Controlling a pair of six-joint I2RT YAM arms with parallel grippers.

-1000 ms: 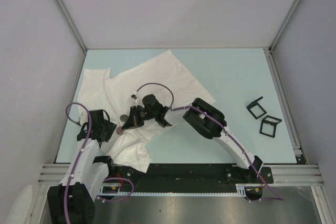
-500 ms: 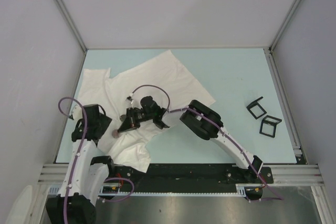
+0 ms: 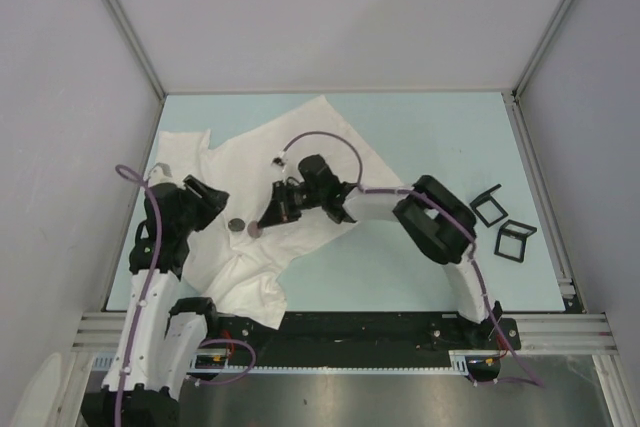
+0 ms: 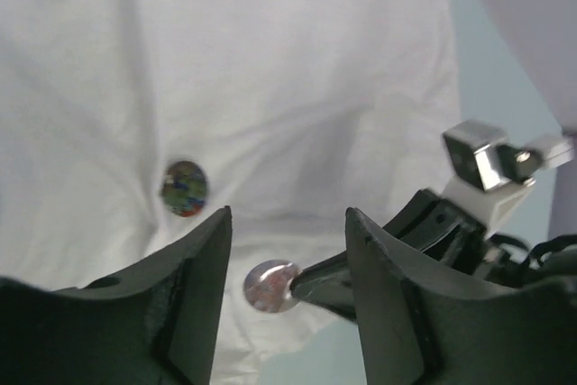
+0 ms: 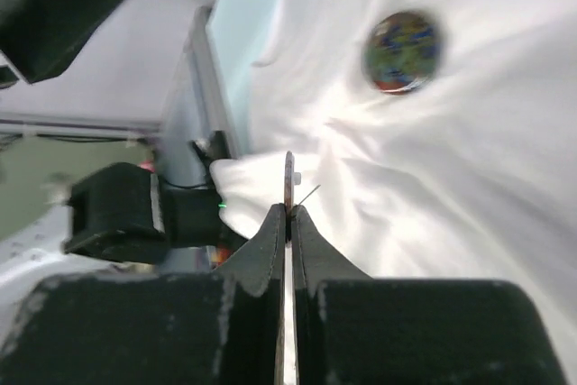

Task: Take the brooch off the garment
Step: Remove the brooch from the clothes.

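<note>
as right jaws pinch the brooch [image 4: 269, 285], garment [image 3: 250, 157] edge lies close.

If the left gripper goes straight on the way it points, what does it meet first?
Probably the silver disc pinched by the right gripper, then the white shirt; depth is unclear.

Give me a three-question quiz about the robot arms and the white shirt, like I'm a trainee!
1. True or false: the round multicoloured badge lies on the large white cloth shirt.
2. The right gripper pinches: A) a thin round silvery disc, B) a spoon, C) a red ball.
3. Is the left gripper open or shut?
Key: 1 true; 2 A; 3 open.
</note>
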